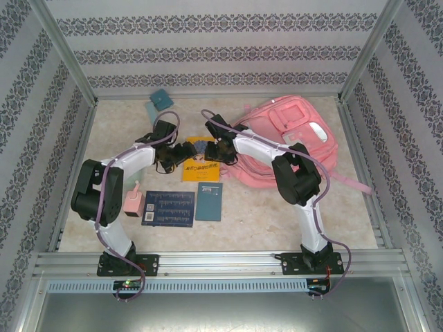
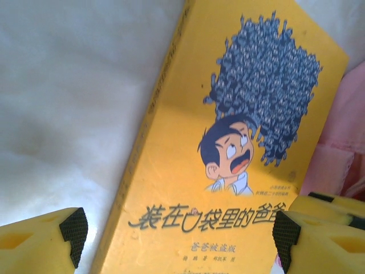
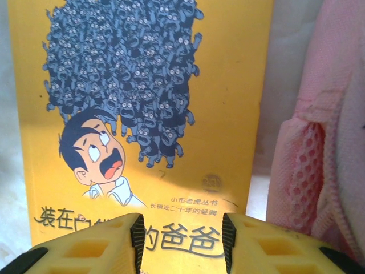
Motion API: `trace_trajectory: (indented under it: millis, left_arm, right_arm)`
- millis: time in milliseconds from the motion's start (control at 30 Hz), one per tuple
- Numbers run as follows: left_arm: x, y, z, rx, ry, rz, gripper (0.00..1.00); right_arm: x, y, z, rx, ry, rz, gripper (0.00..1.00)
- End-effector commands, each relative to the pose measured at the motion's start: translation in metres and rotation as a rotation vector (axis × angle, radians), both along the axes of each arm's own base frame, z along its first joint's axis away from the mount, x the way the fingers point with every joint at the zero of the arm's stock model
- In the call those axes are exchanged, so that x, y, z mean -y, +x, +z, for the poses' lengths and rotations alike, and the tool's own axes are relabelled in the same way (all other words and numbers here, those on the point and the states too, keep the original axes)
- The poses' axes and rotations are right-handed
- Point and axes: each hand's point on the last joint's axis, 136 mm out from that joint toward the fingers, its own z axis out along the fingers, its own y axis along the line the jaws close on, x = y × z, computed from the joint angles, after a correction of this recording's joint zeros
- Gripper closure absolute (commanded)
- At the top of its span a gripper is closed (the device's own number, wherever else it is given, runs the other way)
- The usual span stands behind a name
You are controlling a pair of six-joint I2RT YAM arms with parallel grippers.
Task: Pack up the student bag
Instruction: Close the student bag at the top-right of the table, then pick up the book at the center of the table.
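Observation:
The student bag [image 1: 294,138], a large pink backpack, lies at the back right of the table; its pink fabric and mesh [image 3: 319,154] show in the right wrist view. A yellow comic book [image 1: 201,170] lies flat just left of it. My left gripper [image 1: 173,158] hovers over the book's left side. Its jaws are wide open [image 2: 179,237], one finger past the spine and one near the right edge. My right gripper [image 1: 213,151] is above the book's top right, jaws apart [image 3: 182,240], with the cover [image 3: 154,103] in plain sight between them. Neither holds anything.
In front of the yellow book lie a dark blue book [image 1: 168,209] and a teal notebook [image 1: 209,202]. A small pink box-like item [image 1: 134,202] stands at their left. Teal items [image 1: 159,104] lie at the back left. Patterned walls enclose the table.

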Motion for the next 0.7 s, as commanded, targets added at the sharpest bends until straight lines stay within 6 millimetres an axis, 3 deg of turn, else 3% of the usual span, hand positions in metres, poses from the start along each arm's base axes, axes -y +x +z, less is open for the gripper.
trace_trajectory:
  millis: [0,333,667]
  left_arm:
    - [0.002,0.001,-0.01,-0.027,0.017,-0.099,0.14]
    - [0.013,-0.004,-0.047,-0.096,-0.002,-0.211,0.17]
    - [0.025,-0.003,-0.04,-0.05,-0.061,-0.279,0.22]
  right_arm:
    - [0.034,-0.02,-0.035,-0.099,-0.142,-0.033,0.56]
    - [0.028,-0.018,-0.054,-0.152,-0.126,-0.019,0.56]
    - [0.056,-0.019,-0.054,-0.158,-0.281,-0.077,0.5]
